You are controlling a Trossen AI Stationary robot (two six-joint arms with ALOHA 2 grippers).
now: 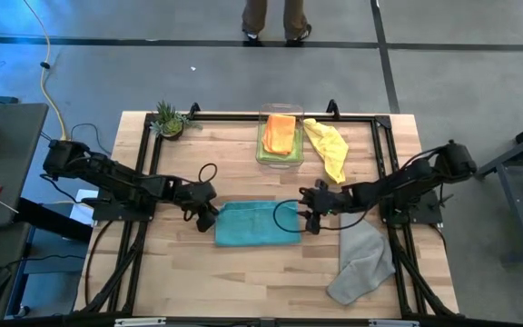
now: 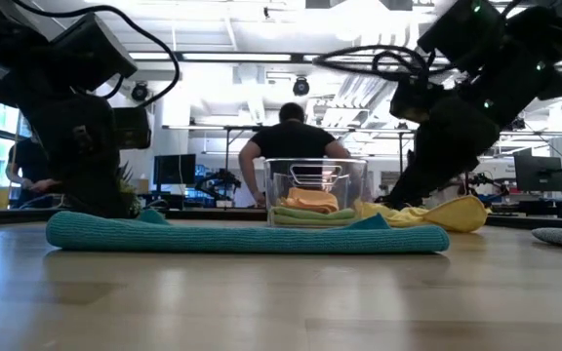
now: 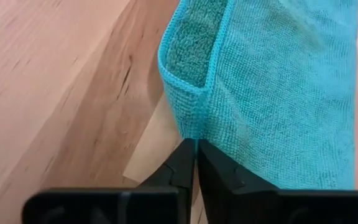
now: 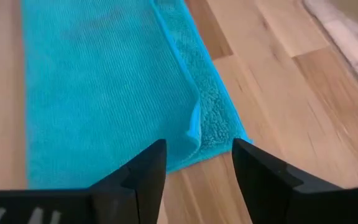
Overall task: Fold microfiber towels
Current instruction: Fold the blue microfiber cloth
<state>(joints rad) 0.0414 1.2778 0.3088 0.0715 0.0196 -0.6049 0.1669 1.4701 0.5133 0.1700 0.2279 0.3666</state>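
The grey towel [image 1: 361, 263] lies crumpled at the near right of the table [image 1: 243, 282], its far edge reaching toward the right arm. Bare wood runs along the near edge of the table, left of this towel.

The teal blue towel [image 1: 254, 223] lies at mid-table, folded to a flat rectangle with its long edges running left to right. In the low view it shows as a low band [image 2: 247, 237] flat on the wood.

The left gripper [image 1: 209, 218] sits at the left short edge of the teal blue towel. In the left wrist view its fingers [image 3: 179, 171] are pressed together on the hem at the corner, where two layers overlap.

The right gripper [image 1: 309, 221] sits at the right short edge of the same towel. In the right wrist view its fingers [image 4: 143, 171] stand wide apart, straddling the corner without gripping it; the top layer there is offset from the lower one, leaving a strip of the lower layer exposed.

Beyond the teal blue towel, a clear bin [image 1: 280, 138] holds the orange towel [image 1: 280, 133] folded on top of the lime green towel [image 1: 265, 145]. The yellow towel [image 1: 328, 145] lies crumpled just right of the bin. A small potted plant [image 1: 170, 120] stands at the far left corner. Open wood separates the bin from the teal blue towel.

A person [image 2: 292, 139] stands beyond the far edge of the table.
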